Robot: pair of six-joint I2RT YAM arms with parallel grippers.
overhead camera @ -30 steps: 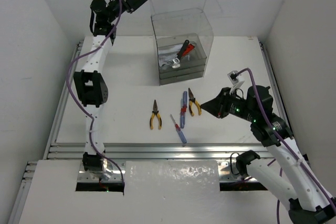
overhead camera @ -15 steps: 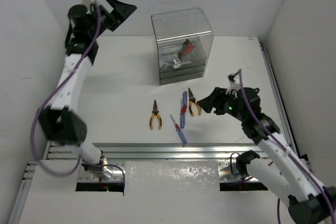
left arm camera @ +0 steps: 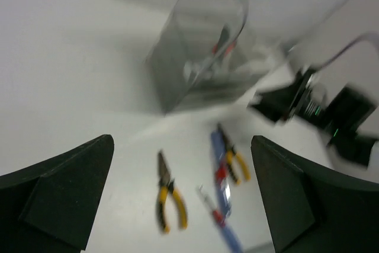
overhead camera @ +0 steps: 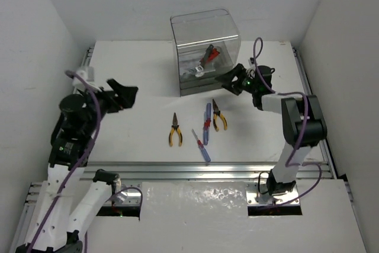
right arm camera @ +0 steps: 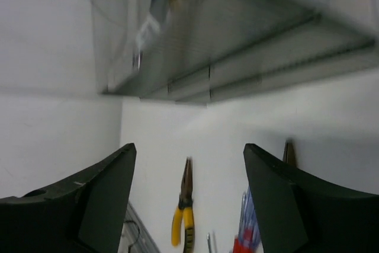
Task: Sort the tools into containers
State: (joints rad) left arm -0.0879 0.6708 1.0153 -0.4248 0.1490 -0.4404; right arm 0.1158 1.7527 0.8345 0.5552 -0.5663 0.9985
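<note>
- Tools (overhead camera: 207,124): five lie flat on the worktop (overhead camera: 136,69), all in front of the container (overhead camera: 204,34) on its near side.
- Nearer pliers (overhead camera: 218,117): yellow handles, dark nose pointing toward the container, off its right front corner.
- Farther pliers (overhead camera: 174,130): the same look, well apart from the container, off its left front corner.
- Two screwdrivers side by side, turned opposite ways: thin, blue with red bands, just beside the nearer pliers.
- Third screwdriver (overhead camera: 202,149): thin, red and blue, the tool farthest from the container.
- Red-handled wrench (overhead camera: 207,56): already inside the container, resting tilted on a tray with other silver pieces I cannot make out.
- Container: smoky clear plastic, with shallow trays stacked under a tall transparent top.
- Handling, as I judge it: every tool is stiff metal and not fragile. The pliers look moderately heavy, and I would pinch them across both coated handles close to the pivot for balance. The screwdrivers look light and apt to roll or slip, so I would take them across the thicker handle.
- Left claw (overhead camera: 121,94): spread wide and empty, well off the container's left side. Its wrist view is blurred.
- Right claw (overhead camera: 228,81): spread wide and empty, just beside the container's right front corner, above the nearer pliers.
</note>
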